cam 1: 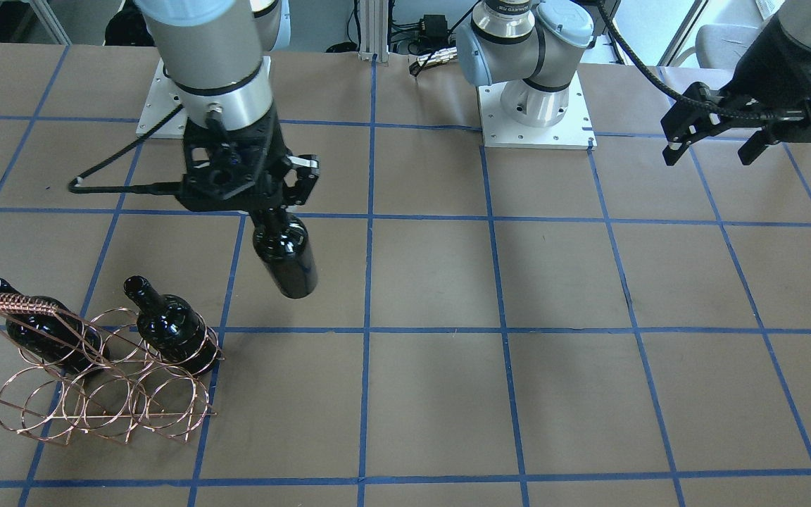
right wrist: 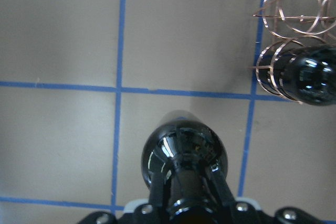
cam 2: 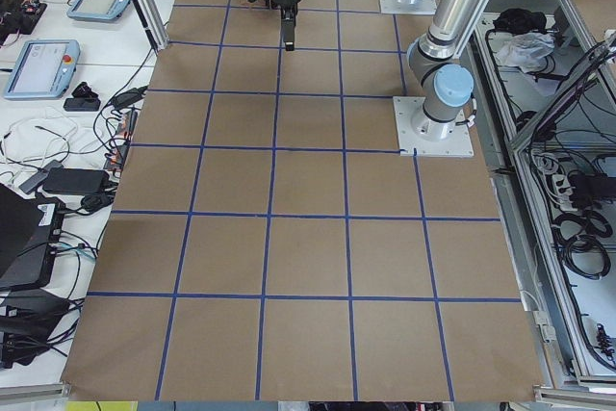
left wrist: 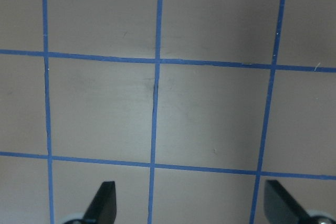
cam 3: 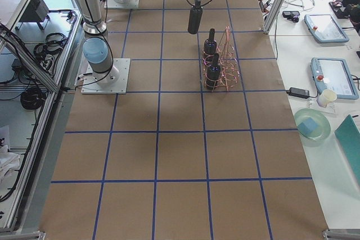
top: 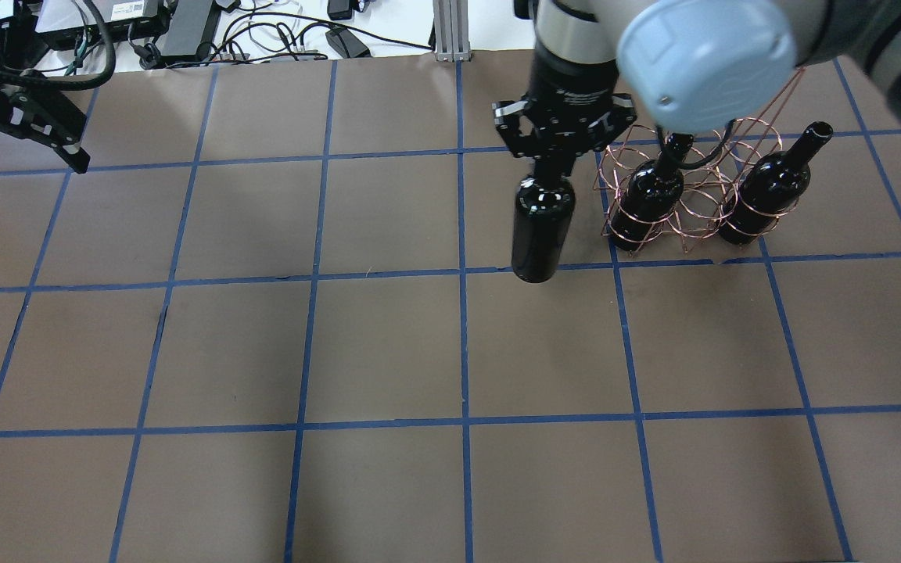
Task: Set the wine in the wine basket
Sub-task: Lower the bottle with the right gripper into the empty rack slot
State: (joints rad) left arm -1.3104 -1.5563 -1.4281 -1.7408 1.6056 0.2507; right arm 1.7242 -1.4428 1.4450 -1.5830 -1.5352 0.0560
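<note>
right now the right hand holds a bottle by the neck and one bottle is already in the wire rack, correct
Not one: two bottles sit in the wire rack, as the front-facing view shows. The right hand does hold a bottle by the neck.

wine (cam 1: 284, 257) — glossy black glass | wine basket (cam 1: 103, 380) — shiny copper-toned metal wire | table (cam 1: 588, 394): matt brown paper

Overhead and front-facing cameras look down on the wine basket (cam 1: 99, 372) from opposite sides; both end cameras sit far off; the right wrist camera, seemingly close, catches its edge.
</note>
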